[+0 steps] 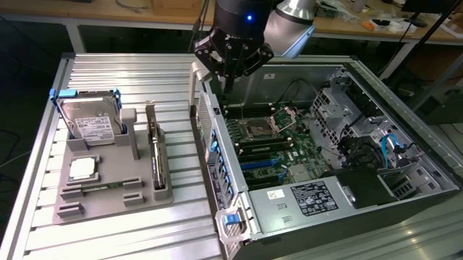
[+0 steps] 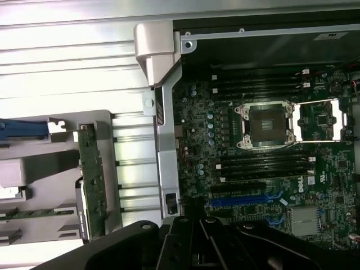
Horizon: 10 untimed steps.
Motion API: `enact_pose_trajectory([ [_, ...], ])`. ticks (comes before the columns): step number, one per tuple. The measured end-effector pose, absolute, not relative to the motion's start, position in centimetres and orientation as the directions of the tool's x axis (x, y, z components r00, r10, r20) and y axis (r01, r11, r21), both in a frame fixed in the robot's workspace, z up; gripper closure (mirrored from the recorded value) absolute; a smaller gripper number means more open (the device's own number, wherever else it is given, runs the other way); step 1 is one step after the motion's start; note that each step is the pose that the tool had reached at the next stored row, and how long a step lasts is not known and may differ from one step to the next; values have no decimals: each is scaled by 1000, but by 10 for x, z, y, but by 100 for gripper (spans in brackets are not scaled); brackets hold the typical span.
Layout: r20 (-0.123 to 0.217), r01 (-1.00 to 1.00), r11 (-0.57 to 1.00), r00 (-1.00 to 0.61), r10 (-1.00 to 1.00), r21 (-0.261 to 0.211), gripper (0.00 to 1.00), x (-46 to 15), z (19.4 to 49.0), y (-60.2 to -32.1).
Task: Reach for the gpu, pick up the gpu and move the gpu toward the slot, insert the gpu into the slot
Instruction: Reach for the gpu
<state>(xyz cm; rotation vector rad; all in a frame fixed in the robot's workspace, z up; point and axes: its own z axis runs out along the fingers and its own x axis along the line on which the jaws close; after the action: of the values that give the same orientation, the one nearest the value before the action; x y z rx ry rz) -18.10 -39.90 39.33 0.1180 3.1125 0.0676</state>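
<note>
The exterior view takes in most of the bench. The arm's gripper (image 1: 226, 86) hangs over the open computer case (image 1: 214, 130), near the wall that faces the tray. Its 2 fingers are pressed together and hold nothing. The gpu (image 1: 153, 145) is well apart from it, toward the exterior view's left. It stands on its long edge in a grey holder tray (image 1: 108, 203), alongside a hard drive (image 1: 90, 125) and a processor chip (image 1: 82, 168). The wrist view gives close board detail: the bright-blue slot (image 2: 244, 198) lies on the green motherboard (image 2: 197, 129) beside black memory strips (image 2: 261, 84), which flank the open processor socket (image 2: 264, 125).
</note>
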Motion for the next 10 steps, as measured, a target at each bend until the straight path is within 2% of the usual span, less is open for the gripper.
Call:
enact_pose_trajectory([
  [10, -24, 75, 996, -997, 76, 44, 89, -198, 393, -399],
])
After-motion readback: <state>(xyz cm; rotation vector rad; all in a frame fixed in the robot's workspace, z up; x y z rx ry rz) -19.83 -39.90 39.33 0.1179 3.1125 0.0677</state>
